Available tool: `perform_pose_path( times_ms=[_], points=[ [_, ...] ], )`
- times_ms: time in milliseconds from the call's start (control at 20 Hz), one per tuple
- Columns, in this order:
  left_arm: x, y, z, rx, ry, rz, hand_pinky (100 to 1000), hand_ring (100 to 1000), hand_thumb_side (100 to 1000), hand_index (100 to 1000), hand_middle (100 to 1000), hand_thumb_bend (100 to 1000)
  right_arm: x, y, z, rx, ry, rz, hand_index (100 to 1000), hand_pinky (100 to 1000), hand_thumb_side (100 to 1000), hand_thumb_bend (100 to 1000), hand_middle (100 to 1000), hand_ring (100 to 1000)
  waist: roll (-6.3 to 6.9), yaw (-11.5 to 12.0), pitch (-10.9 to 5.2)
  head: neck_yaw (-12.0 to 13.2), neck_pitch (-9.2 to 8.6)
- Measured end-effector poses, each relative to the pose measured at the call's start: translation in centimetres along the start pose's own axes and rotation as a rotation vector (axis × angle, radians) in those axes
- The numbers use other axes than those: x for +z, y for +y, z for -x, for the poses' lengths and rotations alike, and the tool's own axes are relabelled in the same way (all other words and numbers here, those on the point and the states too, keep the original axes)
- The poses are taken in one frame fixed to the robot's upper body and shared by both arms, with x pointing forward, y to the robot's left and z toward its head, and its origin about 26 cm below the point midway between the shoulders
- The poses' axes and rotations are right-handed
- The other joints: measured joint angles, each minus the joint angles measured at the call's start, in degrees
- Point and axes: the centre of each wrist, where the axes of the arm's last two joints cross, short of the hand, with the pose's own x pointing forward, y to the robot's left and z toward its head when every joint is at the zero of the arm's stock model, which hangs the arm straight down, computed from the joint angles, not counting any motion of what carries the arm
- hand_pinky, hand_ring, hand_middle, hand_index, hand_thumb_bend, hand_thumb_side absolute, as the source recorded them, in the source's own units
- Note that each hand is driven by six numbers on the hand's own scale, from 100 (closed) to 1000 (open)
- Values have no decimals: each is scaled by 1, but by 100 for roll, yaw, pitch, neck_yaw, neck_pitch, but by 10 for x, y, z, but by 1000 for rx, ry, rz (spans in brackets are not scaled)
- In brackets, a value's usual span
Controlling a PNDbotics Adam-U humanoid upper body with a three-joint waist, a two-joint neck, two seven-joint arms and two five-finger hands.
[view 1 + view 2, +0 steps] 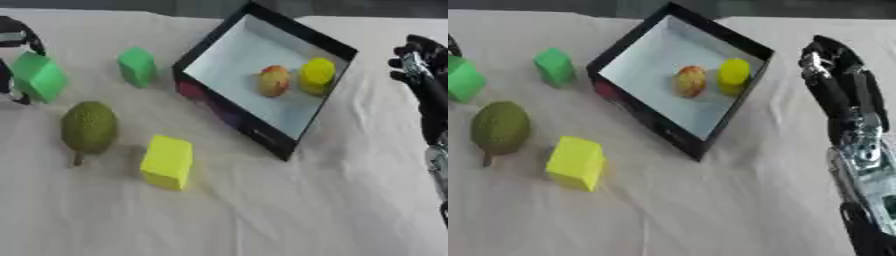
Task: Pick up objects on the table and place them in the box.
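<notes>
Risk noted first: the large green block [37, 76], at the table's left edge, is flanked by the left hand [19, 37], of which only dark parts are seen above and beside the block; if carried from there, it could slip out or be knocked off the edge, since the hold cannot be confirmed (whether the fingers are curled or straight cannot be told). On the way to the box [229, 119], the smaller green block [137, 66] just beside its left wall could be clipped, and the near rim could be struck. Inside the box, a reddish-yellow fruit [274, 80] and a yellow piece [317, 74] are seen. A green pear-like fruit [88, 127] and a yellow block [167, 161] lie on the cloth toward the near left. The right hand [831, 65] is held beside the box's right wall, fingers fairly straight, nothing held or touched.
</notes>
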Motion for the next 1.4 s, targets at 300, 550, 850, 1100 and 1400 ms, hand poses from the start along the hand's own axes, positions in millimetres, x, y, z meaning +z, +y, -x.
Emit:
perform_pose_path(
  times_ms=[300, 550, 850, 1100, 1400],
  points=[
    [-1, -1, 1, 18, -3, -37, 807, 801, 100, 697, 637, 565, 0, 0, 0, -1, 1, -1, 833, 796, 506, 100, 719, 773, -1, 2, 0, -1, 0],
    [0, 0, 0, 21, -9, -90, 724, 720, 100, 598, 546, 514, 0, 0, 0, -1, 0, -2, 834, 796, 508, 100, 719, 773, -1, 7, 0, -24, 1],
    [11, 19, -16, -7, -61, -196, 680, 690, 100, 588, 538, 449, 0, 0, 0, -1, 1, -2, 834, 796, 509, 100, 720, 773, 54, 45, -10, -20, 13],
    [46, 57, -42, -21, -184, -324, 645, 675, 100, 581, 534, 443, 1, 0, 1, 0, 2, -1, 835, 797, 508, 100, 722, 775, 94, 81, -83, -28, 59],
    [87, 99, -97, -39, -421, -436, 621, 669, 100, 580, 534, 433, 2, -2, 2, -2, -1, 15, 837, 798, 510, 100, 726, 780, 119, 85, -155, -95, 63]
  ],
)
